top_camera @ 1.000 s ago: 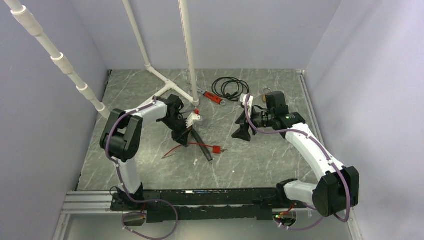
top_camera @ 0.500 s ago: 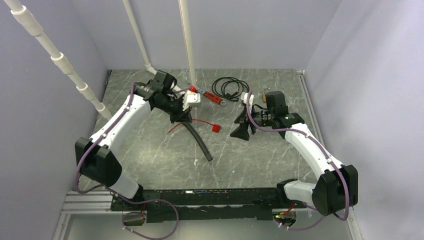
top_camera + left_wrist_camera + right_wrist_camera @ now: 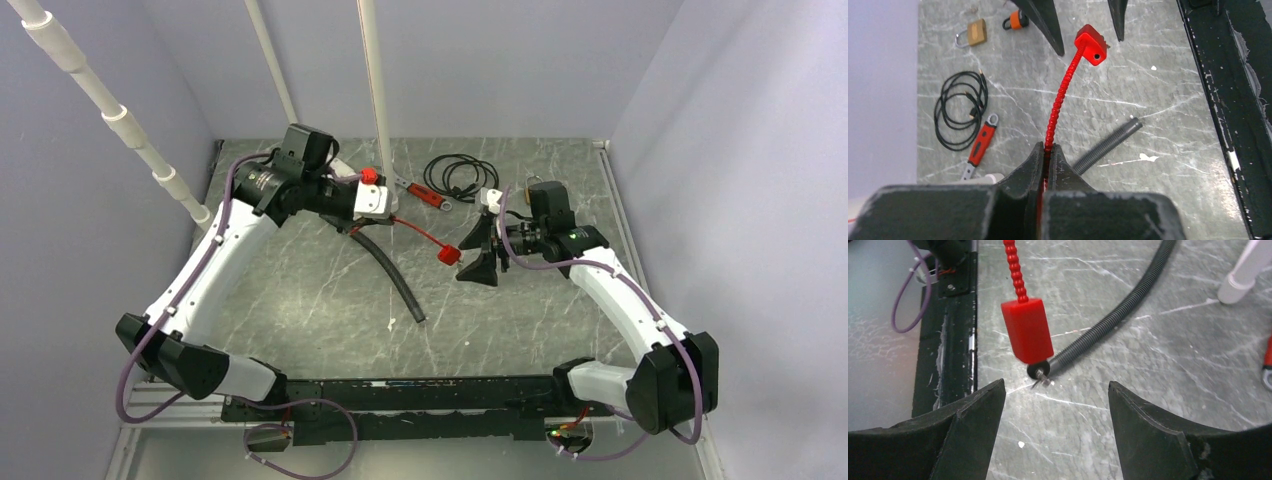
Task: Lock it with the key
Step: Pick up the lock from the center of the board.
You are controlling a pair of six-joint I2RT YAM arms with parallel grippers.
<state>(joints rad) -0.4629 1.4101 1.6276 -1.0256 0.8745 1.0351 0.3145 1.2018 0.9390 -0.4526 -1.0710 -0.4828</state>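
Red cable lock [image 3: 1063, 95] in left gripper [image 3: 1046, 160] hangs before spread right gripper [image 3: 1055, 385].

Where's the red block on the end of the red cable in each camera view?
Top external: the red block is mid-frame, just left of the right gripper.
Left wrist: red block at top centre, at the far end of the red cable pinched by the left gripper.
Right wrist: red block left of centre, above the open gripper.
Shared landmark: the grey ribbed hose on the table.
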